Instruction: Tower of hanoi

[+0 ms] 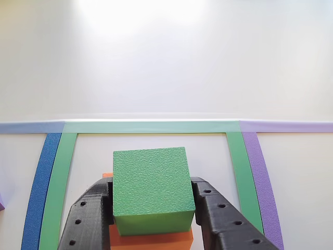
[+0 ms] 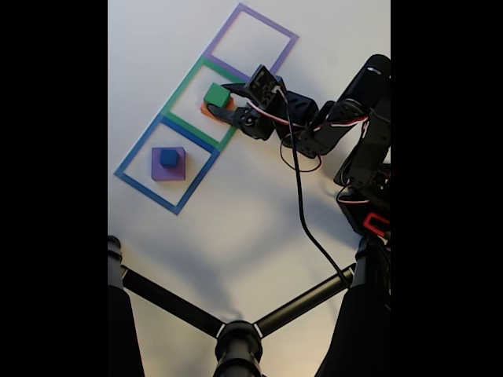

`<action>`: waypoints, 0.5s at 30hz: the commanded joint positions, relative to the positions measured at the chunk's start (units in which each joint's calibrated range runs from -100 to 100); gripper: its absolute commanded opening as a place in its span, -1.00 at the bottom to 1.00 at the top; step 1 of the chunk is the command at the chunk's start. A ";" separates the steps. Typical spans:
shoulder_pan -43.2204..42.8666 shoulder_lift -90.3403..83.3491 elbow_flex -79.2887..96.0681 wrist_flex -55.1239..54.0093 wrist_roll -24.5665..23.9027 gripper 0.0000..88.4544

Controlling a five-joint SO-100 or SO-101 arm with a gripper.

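Your gripper [image 1: 153, 208] has its two black fingers [image 1: 88, 213] set on either side of the green block [image 1: 151, 187], pressed to its left and right faces in the other view, so you are gripping it, or are at the point of closing on it or letting go; from these frames alone you cannot tell which. The green block sits between the fingertips, directly on top of the orange block [image 1: 151, 239], whose edge shows below the fingers and at the upper left corner behind the left finger. Both stand inside the green tape square [image 1: 62, 177], which frames the fingers on either side. In the fixed view the gripper [image 2: 228, 106] reaches into that middle square, while the blue cube [image 2: 169, 157] rests on the purple block [image 2: 168, 166] in the blue tape square [image 2: 134, 153], well away from the fingers. If you are lifting, squeeze evenly and rise straight up so the orange block is not dragged along. If you are placing, check the green block sits flat and centred before you spread the fingers, then back out without brushing its sides.
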 commanded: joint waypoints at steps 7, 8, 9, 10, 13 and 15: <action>-2.12 -15.19 -5.59 14.69 0.00 -0.86; -2.19 -17.91 -7.04 18.98 0.00 -0.86; -2.27 -20.32 -8.40 22.95 0.00 -0.86; -2.34 -23.12 -10.22 27.56 0.00 -0.86; -1.89 -30.57 -15.40 41.24 0.00 -0.87; -1.35 -35.30 -19.67 51.76 0.00 -0.87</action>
